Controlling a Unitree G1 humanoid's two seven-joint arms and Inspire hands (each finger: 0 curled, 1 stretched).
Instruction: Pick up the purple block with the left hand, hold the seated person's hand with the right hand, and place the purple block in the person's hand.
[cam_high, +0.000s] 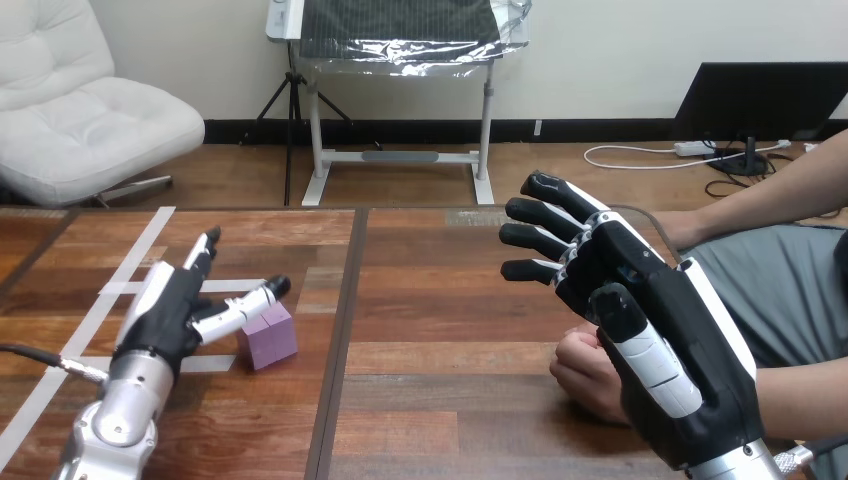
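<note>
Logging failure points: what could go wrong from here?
The left hand is open beside the purple block, thumb by its top corner; closing from there could nudge the block away rather than grip it. The person's hand is closed, partly behind the open right hand, leaving no open palm to receive the block.

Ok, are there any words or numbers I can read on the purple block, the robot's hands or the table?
No text can be read anywhere.
Small purple cube block: plain faces, no print.
Black-and-white left hand and right hand: no letters or numbers visible.
Brown wooden table: only plain white tape strips, no writing.
</note>
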